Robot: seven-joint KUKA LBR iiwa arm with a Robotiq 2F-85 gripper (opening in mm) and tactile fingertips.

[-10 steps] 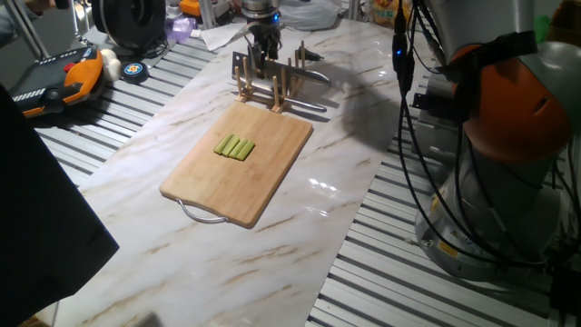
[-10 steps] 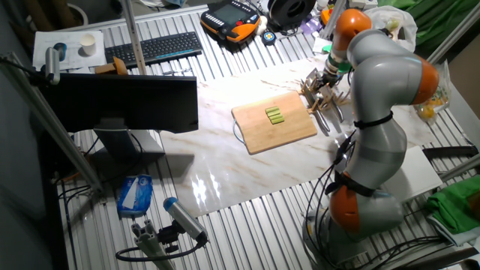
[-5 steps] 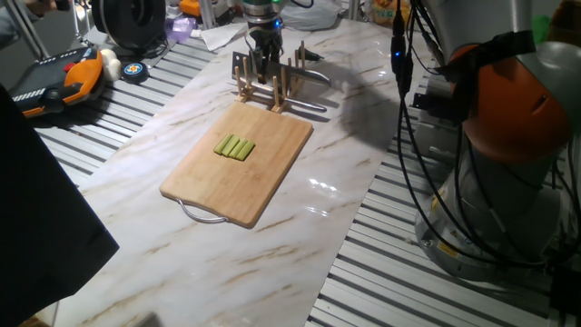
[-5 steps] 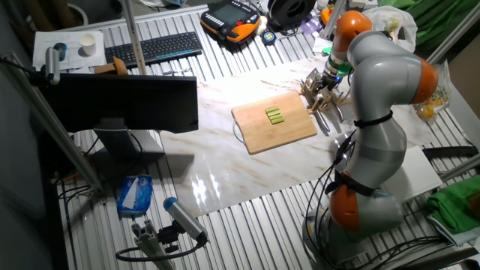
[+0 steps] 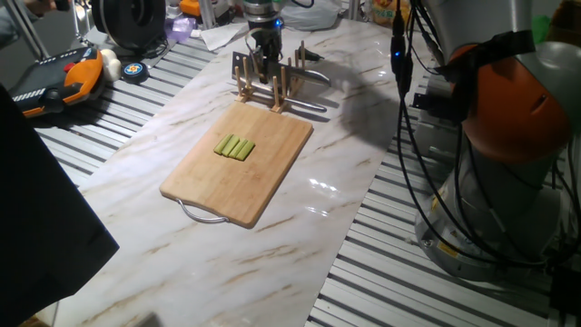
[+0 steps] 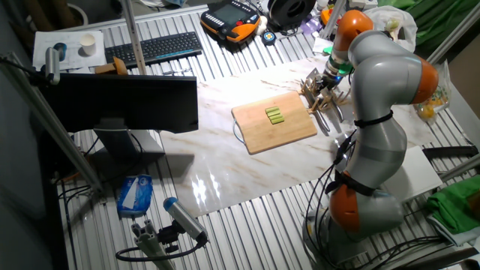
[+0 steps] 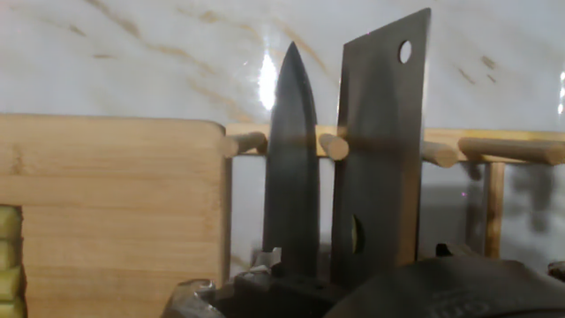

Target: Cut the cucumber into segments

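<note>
The cucumber (image 5: 235, 147) is a small cluster of light green sticks lying side by side on the wooden cutting board (image 5: 263, 186); it also shows in the other fixed view (image 6: 274, 115) and at the left edge of the hand view (image 7: 9, 256). The sticks are short segments. My gripper (image 5: 265, 56) is down at the wooden knife rack (image 5: 272, 89) behind the board, also seen in the other fixed view (image 6: 328, 77). The hand view looks along a pointed knife blade (image 7: 291, 150) and a cleaver blade (image 7: 380, 150) resting on the rack pegs. The gripper's own dark parts hide how the jaws stand.
A teach pendant (image 5: 59, 77) and a tape roll (image 5: 133, 71) lie at the far left. The arm's base (image 5: 508, 136) with cables stands right of the table. A monitor (image 6: 124, 105) and a keyboard (image 6: 154, 47) are on the other side.
The gripper has sunk slightly into the knife rack since one second ago. The cucumber and board have not moved.
</note>
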